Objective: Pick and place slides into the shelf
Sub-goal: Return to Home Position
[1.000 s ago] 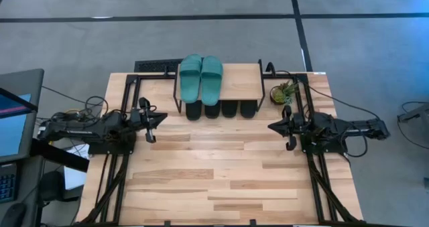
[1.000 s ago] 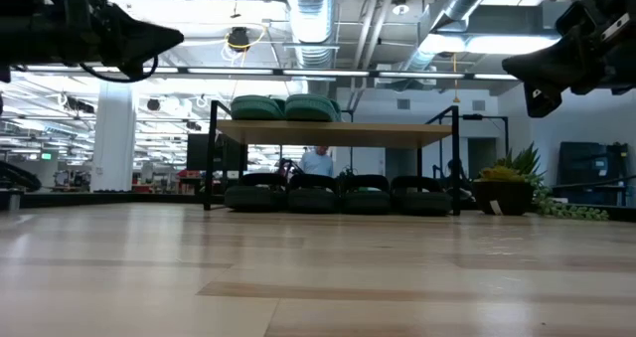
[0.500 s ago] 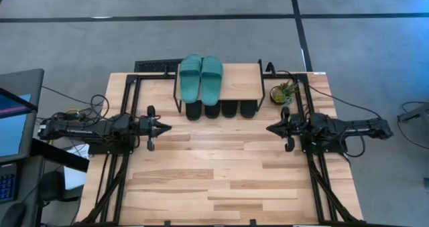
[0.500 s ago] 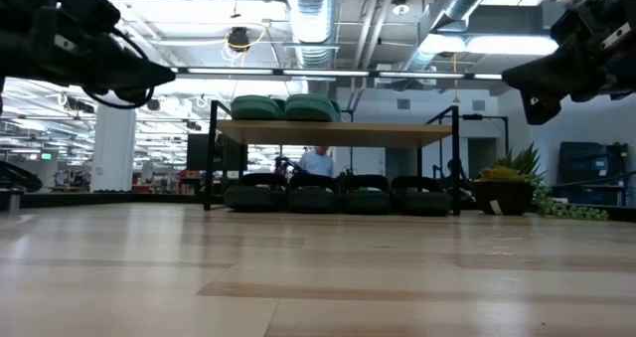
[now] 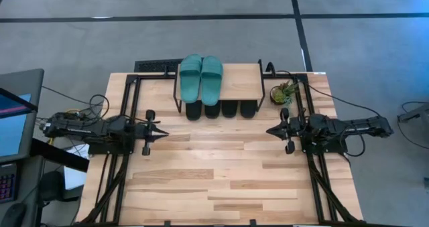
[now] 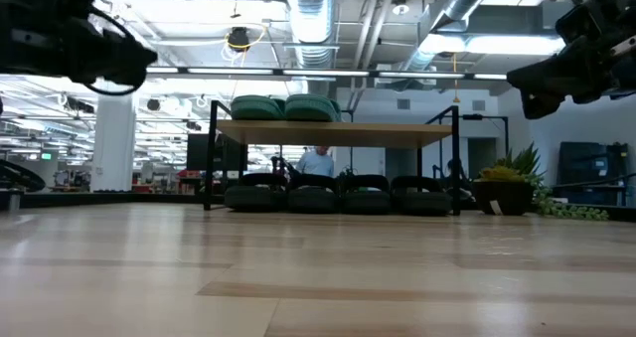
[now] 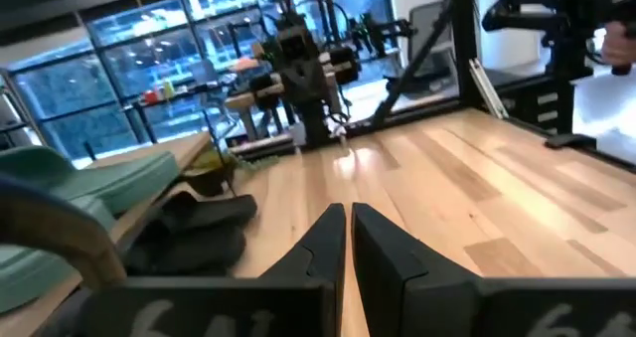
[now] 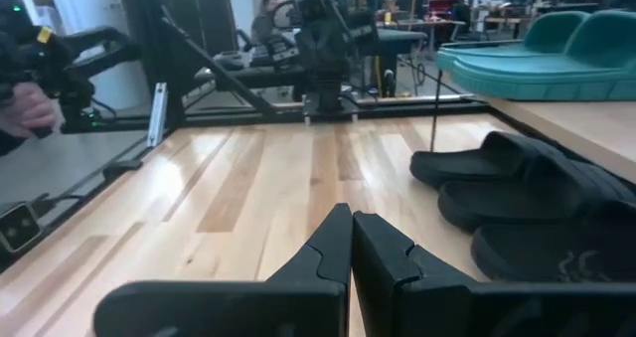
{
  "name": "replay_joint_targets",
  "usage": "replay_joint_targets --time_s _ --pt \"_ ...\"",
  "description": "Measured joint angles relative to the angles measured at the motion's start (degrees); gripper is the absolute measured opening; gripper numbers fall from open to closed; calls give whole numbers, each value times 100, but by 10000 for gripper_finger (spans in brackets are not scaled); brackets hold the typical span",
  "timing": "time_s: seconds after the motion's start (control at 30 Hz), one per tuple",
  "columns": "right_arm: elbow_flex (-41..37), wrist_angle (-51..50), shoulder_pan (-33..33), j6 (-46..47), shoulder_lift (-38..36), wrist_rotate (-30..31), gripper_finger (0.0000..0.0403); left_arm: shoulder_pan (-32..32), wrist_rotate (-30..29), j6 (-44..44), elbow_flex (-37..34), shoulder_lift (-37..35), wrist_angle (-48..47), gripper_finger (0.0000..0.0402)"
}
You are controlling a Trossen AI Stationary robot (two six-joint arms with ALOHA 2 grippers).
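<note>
The shelf (image 5: 240, 84) stands at the table's far edge on thin black legs. A teal-green pair of slides (image 5: 201, 78) lies flat on the left half of its wooden top board (image 6: 338, 131). Two black pairs of slides (image 5: 220, 110) rest side by side on the table under the board, toes poking out toward the near side, also visible low down (image 6: 338, 196). My left gripper (image 5: 164, 130) hovers shut above the table's left part, pointing right. My right gripper (image 5: 268, 130) hovers shut above the right part, pointing left. Both show empty in their wrist views (image 7: 348, 216) (image 8: 351, 220).
A small potted plant (image 5: 285, 92) stands just right of the shelf. Black frame rails (image 5: 124, 103) run along the table's left and right sides. Bare wooden tabletop (image 5: 221, 167) lies between the arms and toward the near edge. A person (image 6: 318, 162) sits in the room behind.
My left gripper has swung from slanting toward the shelf to pointing straight right, drifted toward the near edge, and rolled about its own axis. My right gripper has shifted only slightly toward the near edge. The slides and shelf have stayed put.
</note>
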Motion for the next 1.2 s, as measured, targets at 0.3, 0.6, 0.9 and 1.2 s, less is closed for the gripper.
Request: replay_joint_targets --time_s 0.3,0.6,0.9,1.2 --pt "-2 1 2 97 -31 11 0 -9 -87 23 2 -408 -308 13" --pt "-2 1 0 -2 -22 11 0 2 -86 -120 2 -383 -310 13" --pt "-2 0 0 0 -22 8 0 2 -71 -302 2 -381 -315 13" --pt "-2 0 0 1 -22 8 0 2 -68 -304 2 -381 -316 13"
